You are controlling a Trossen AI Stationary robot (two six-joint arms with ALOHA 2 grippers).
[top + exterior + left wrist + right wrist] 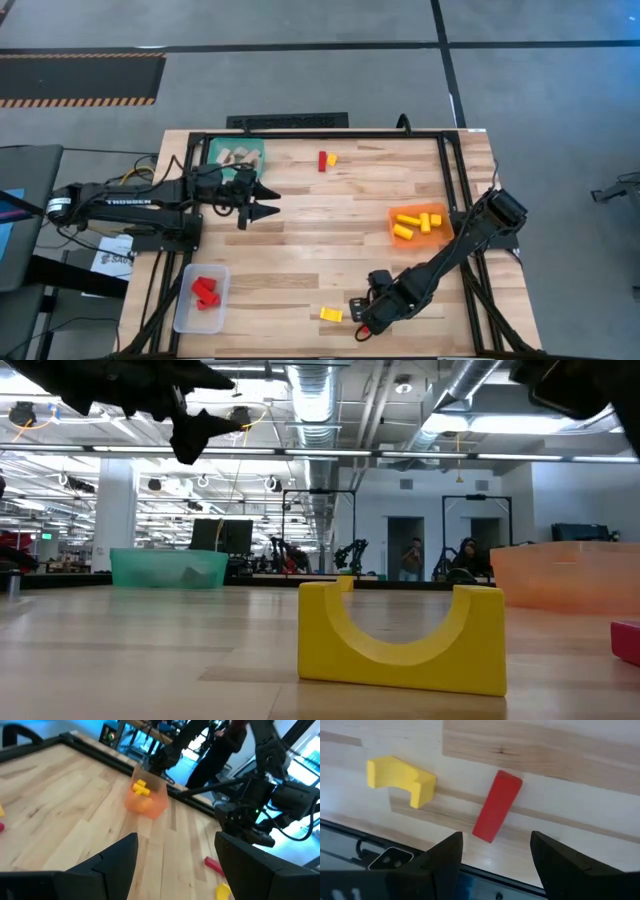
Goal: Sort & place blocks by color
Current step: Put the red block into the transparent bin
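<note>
R fingers (555, 865) are spread wide w/ nothing between them, hanging over the red brick (497, 805) that lies flat on the tabletop (330, 240) near its front edge, angled relative to the wood grain. The right gripper (366, 325) sits low at that front edge in the high view, yellow arch block (400, 780) just beside the red one but apart from it. Step in hand looks like picking the red brick: best to rotate the wrist so the fingers straddle its short width, not its length, centre over the middle, drop straight down, and close w/o nudging the yellow arch or pushing the brick toward the frame rail. Then it belongs w/ the other reds in the clear tray (186, 310) at front left, well apart, so a clean lift and long carry across. Yellow arch would go to the orange tray (396, 233) holding the yellow pieces, at the right. Two more blocks, red (322, 161) and yellow (332, 159), touch each other near the back edge, still unsorted. Teal tray (215, 148) at back left holds pale wood pieces. Left gripper (262, 201) waits near the teal tray, fingers (115, 857) apart and empty, well clear of the work.
</note>
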